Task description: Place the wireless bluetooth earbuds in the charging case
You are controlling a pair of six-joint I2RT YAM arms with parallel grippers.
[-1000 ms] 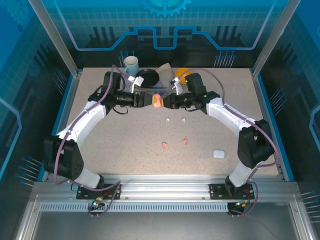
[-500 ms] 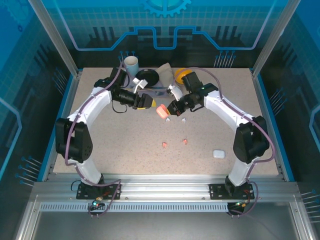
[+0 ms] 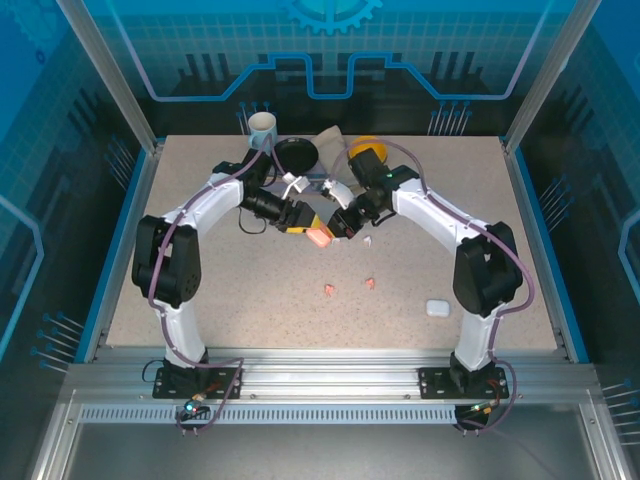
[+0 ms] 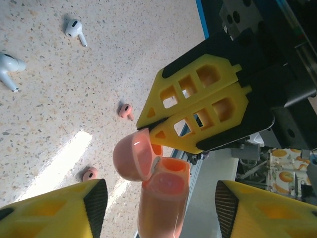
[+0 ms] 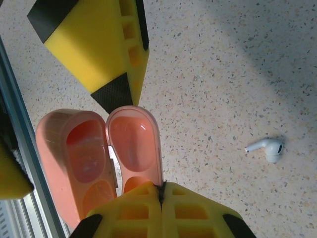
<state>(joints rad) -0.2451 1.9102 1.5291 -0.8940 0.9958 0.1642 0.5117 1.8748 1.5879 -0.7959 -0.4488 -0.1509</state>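
The pink charging case point(image 4: 163, 208) hangs open above the table, its lid point(image 4: 130, 158) swung to one side. My right gripper point(image 5: 161, 191) is shut on the lid's edge point(image 5: 133, 141). My left gripper point(image 4: 159, 198) stands open around the case body, with a gap on each side between pad and case. In the top view both grippers meet at the case point(image 3: 318, 237) in mid-table. Two pink earbuds point(image 4: 126, 110) point(image 4: 90, 173) and two white earbuds point(image 4: 74, 29) point(image 4: 7, 67) lie loose on the table. Both wells in the case body point(image 5: 74, 163) are empty.
A small white case point(image 3: 436, 308) lies at the right front. At the back stand a white cup point(image 3: 262, 126), a black bowl point(image 3: 295, 153), a beige cloth point(image 3: 330, 142) and a yellow object point(image 3: 362, 150). Pink earbuds point(image 3: 329, 290) point(image 3: 370, 284) lie nearer the arms.
My right gripper has carried the pink case away from the back and down toward the middle of the table. The left jaws have narrowed around the case body.
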